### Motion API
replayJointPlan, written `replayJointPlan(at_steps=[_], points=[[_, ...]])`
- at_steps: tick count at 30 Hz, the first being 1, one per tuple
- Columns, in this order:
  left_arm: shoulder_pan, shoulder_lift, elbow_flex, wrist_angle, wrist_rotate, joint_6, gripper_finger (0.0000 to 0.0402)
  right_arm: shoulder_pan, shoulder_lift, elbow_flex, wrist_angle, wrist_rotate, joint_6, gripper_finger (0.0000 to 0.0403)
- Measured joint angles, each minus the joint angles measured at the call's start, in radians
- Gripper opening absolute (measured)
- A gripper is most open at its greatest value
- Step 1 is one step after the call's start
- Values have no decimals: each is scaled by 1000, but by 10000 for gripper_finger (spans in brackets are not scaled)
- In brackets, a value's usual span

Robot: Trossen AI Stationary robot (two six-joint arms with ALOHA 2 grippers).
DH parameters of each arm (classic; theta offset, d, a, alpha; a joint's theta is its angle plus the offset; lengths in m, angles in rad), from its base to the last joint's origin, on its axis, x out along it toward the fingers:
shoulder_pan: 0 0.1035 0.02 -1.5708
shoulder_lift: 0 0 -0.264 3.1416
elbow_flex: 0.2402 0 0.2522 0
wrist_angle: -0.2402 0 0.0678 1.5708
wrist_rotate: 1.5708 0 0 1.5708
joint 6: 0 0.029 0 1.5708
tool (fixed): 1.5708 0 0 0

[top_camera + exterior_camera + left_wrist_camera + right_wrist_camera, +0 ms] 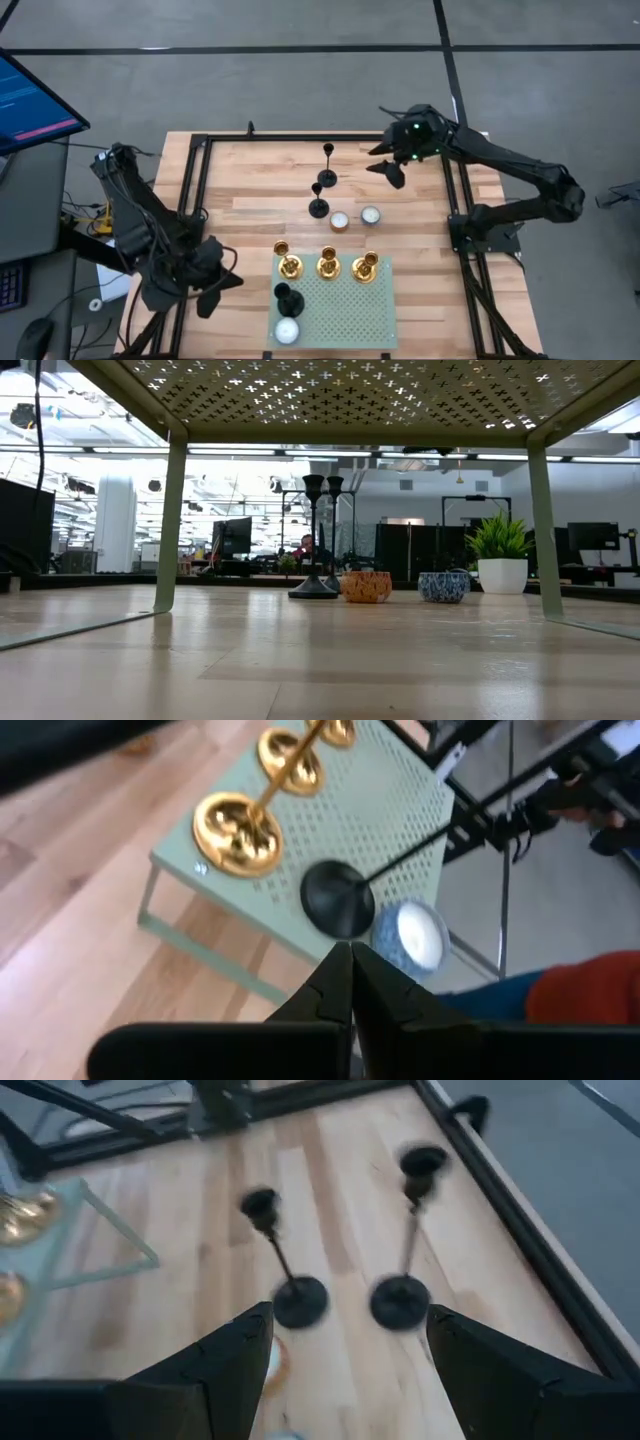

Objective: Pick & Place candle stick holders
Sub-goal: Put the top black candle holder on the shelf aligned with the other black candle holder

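Observation:
Three gold candle stick holders [328,265] stand in a row on the far part of a green perforated stand [350,310]. One black holder [288,298] stands on the stand's left side and also shows in the left wrist view [338,898]. Two more black holders [328,178] [318,208] stand on their round bases on the wooden table; they also show in the right wrist view [300,1298] [402,1298]. My right gripper [350,1340] is open and empty, above the table to the right of these two, as the high view [386,163] shows. My left gripper [350,975] is shut and empty, left of the stand.
Two small bowls [340,221] [370,215] sit on the table between the black pair and the stand. A blue-white bowl with a candle [287,330] sits on the stand's near left corner. A black frame [200,170] borders the table. A potted plant [500,555] shows in the low view.

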Motion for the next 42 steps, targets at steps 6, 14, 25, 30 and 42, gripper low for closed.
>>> replayJointPlan(at_steps=[6,14,25,30,42], points=[[1,16,0,-3,-75,3,2,-166,-124,-206,171,-20,-133,256],[31,-27,0,-7,-253,5,2,-335,-35,-389,506,-223,-143,256],[89,-62,0,-6,-294,30,2,-396,271,-268,635,-468,-101,256],[95,-62,0,-6,-296,41,2,-370,268,-68,258,-350,-273,256],[95,-62,0,-6,-376,152,4,-276,262,370,-291,-154,-524,256]])
